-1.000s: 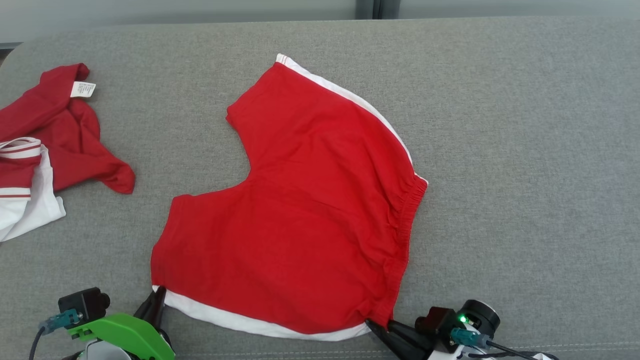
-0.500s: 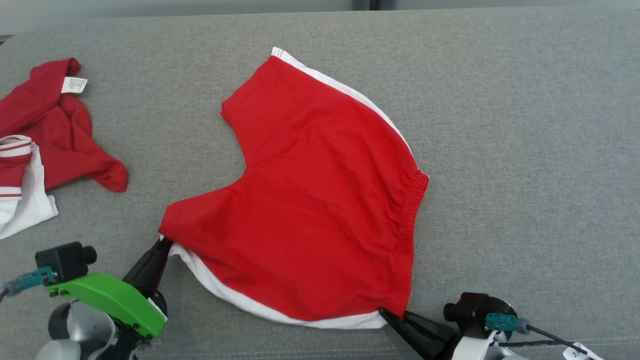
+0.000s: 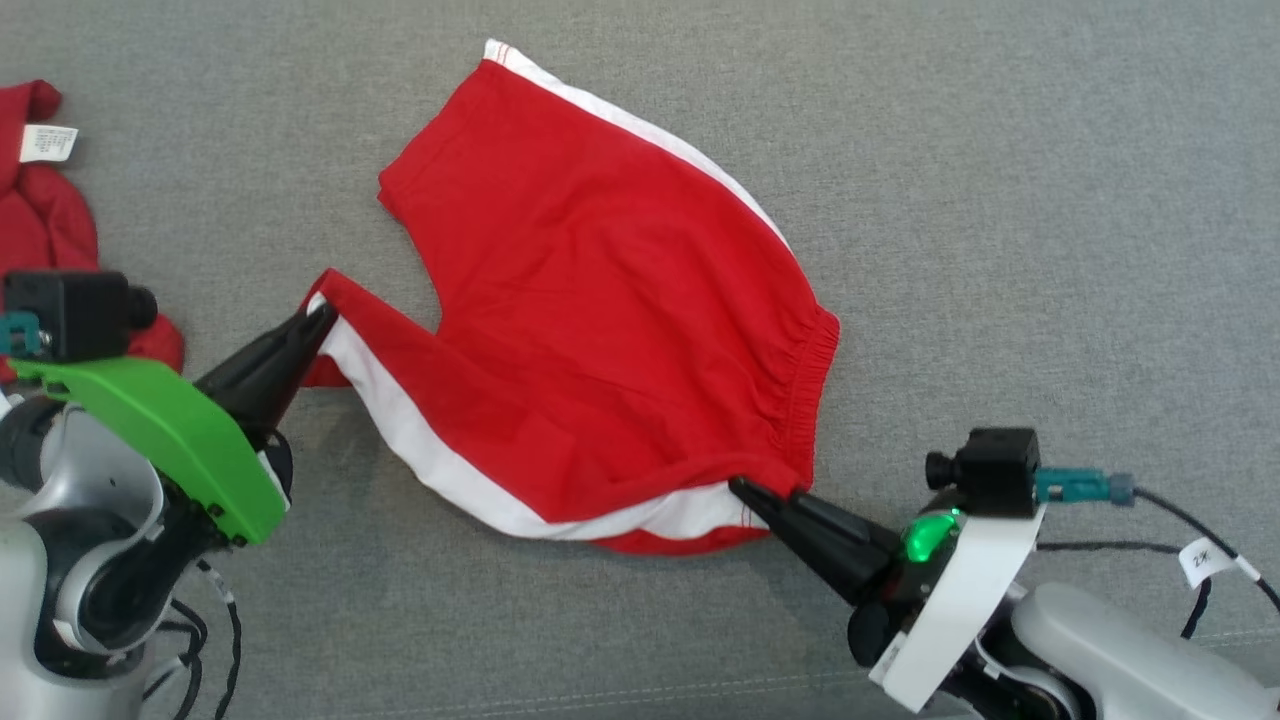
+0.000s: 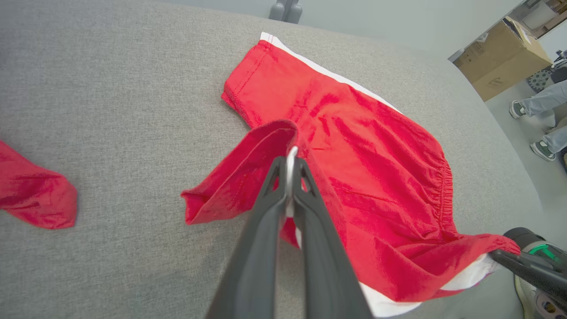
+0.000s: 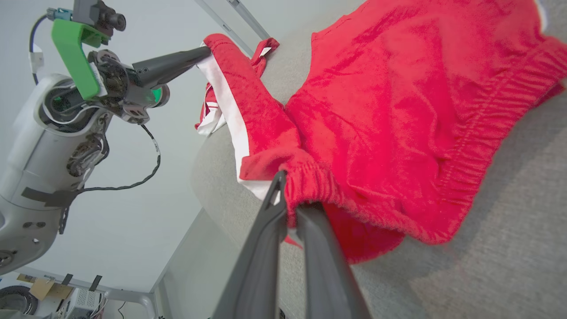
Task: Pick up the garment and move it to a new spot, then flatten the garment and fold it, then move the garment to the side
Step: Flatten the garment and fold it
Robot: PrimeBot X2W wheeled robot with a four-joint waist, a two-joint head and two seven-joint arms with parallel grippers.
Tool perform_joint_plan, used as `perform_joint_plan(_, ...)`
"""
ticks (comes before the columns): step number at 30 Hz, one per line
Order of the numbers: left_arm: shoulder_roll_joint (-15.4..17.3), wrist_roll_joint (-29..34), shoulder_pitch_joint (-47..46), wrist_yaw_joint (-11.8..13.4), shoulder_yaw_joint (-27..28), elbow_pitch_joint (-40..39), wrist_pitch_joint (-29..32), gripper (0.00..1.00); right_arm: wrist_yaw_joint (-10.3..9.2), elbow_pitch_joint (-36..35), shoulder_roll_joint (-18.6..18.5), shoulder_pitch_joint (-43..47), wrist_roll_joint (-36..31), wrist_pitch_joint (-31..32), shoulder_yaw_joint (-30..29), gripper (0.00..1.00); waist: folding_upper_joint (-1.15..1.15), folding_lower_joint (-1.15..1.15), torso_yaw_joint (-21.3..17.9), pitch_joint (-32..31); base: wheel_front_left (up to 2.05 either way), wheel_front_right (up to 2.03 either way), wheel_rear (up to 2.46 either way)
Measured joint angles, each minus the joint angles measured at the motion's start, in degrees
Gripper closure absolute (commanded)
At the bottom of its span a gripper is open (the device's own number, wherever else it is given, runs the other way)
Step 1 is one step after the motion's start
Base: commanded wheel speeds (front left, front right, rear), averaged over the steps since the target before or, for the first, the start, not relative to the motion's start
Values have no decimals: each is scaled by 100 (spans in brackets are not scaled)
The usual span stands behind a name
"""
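I see the garment (image 3: 600,300) in plain bright red, with a white stripe (image 3: 415,445) along each side. The counter (image 3: 1000,250) is flecked grey. My left tool (image 3: 318,318) is black under a green bracket (image 3: 160,430); my right tool (image 3: 740,488) is black under a white bracket (image 3: 960,600) with a green light (image 3: 925,535).

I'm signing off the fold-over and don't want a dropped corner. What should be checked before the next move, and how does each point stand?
1. Left gripper shut on the leg hem of the shorts: ok.
2. Right gripper shut on the waistband corner: ok.
3. Held edge raised off the grey surface: ok.
4. Far leg lying flat: ok.
5. Other red garment apart from the shorts: ok.
6. Both fabric layers pinched: cannot tell.
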Motion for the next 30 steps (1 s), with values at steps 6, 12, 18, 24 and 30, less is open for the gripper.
perform_joint_plan(6, 178, -10, -1043, 391, -142, -411, 907, 100, 0, -538, -231, -572, 1015, 180, -449, 100, 0, 0, -140, 302, 0, 0, 0)
perform_joint_plan(12, 176, -27, -2338, 835, -210, -314, 1718, 100, 0, -675, -374, -811, 1863, 486, -654, 100, 0, 0, -298, 640, 0, 0, 0)
perform_joint_plan(18, 207, 348, -3361, 926, -292, 148, 2348, 100, -1, -675, -297, -1185, 2410, 660, -770, 100, 0, 0, -509, 995, 0, 0, 0)
perform_joint_plan(24, 197, 773, -4185, 933, -204, 850, 2708, 100, -1, -570, -103, -1725, 2754, 779, -976, 100, 0, 0, -856, 1377, 0, 0, 0)
perform_joint_plan(30, 155, 1207, -4712, 933, -205, 1343, 2809, 100, -1, -322, -2, -1959, 2819, 809, -1021, 100, 0, 0, -1183, 1651, 0, 0, 0)
